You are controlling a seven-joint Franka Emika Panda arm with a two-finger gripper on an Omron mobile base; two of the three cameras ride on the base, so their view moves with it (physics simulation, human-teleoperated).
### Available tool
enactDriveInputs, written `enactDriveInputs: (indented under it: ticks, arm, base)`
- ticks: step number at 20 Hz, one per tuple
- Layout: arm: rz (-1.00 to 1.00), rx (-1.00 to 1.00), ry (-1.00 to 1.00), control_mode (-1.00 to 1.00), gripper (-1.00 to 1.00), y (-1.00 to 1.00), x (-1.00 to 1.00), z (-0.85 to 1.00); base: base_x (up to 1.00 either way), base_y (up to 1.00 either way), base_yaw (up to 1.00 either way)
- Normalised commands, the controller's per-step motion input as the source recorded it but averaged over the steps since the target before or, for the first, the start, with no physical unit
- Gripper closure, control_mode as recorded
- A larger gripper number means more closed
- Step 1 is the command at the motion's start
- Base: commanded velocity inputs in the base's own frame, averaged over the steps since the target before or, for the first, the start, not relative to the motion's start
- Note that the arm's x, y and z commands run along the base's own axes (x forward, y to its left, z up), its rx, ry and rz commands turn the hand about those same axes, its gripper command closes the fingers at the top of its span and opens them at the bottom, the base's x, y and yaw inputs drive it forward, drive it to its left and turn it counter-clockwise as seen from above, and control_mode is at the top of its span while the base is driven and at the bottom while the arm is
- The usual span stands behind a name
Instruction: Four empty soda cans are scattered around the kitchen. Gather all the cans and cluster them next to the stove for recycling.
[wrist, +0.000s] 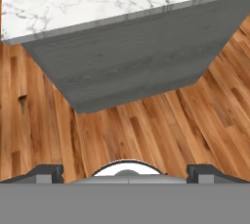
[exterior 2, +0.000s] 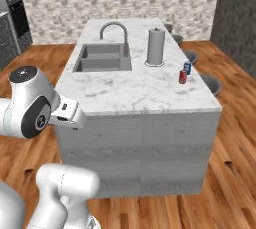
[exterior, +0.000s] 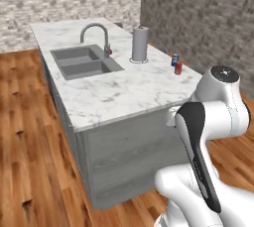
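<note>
Left base view: a blue can [exterior: 174,59] and red can [exterior: 178,68] are seen upright right of centre, beyond the arm; right base view: they stand centre-right on the island [exterior 2: 130,90]; hand view: the spread, empty gripper [wrist: 127,173] is aimed at floor below the counter.

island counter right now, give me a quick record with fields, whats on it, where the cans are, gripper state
surface: white marble island counter on grey base
sink: double basin with arched faucet, toward the far left
paper towel roll: upright, right of the sink
red can: upright near the right edge
blue can: upright just behind the red can, close beside it
cans seen here: two
stove: none seen on this island
gripper: open, holding nothing, facing the island's grey side and wood floor
</note>
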Motion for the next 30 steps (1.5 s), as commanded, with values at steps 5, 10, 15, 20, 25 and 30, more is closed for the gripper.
enactDriveInputs:
  ticks: [5, 10, 15, 20, 25, 30]
  arm:
    - [0.0, 0.0, 0.0, 1.0, -1.0, 0.0, 0.0, 0.0]
    - [0.0, 0.0, 0.0, 1.0, -1.0, 0.0, 0.0, 0.0]
    - [0.0, 0.0, 0.0, 1.0, -1.0, 0.0, 0.0, 0.0]
    - [0.0, 0.0, 0.0, 1.0, -1.0, 0.0, 0.0, 0.0]
    - [0.0, 0.0, 0.0, 1.0, -1.0, 0.0, 0.0, 0.0]
    - [0.0, 0.0, 0.0, 1.0, -1.0, 0.0, 0.0, 0.0]
  base:
    - [-0.13, 0.0, 0.38]
    - [-0.07, -0.43, 0.18]
    - [0.03, -0.69, 0.11]
    - [0.09, -0.71, 0.12]
    - [0.3, -0.62, 0.03]
    - [0.26, -0.57, 0.05]
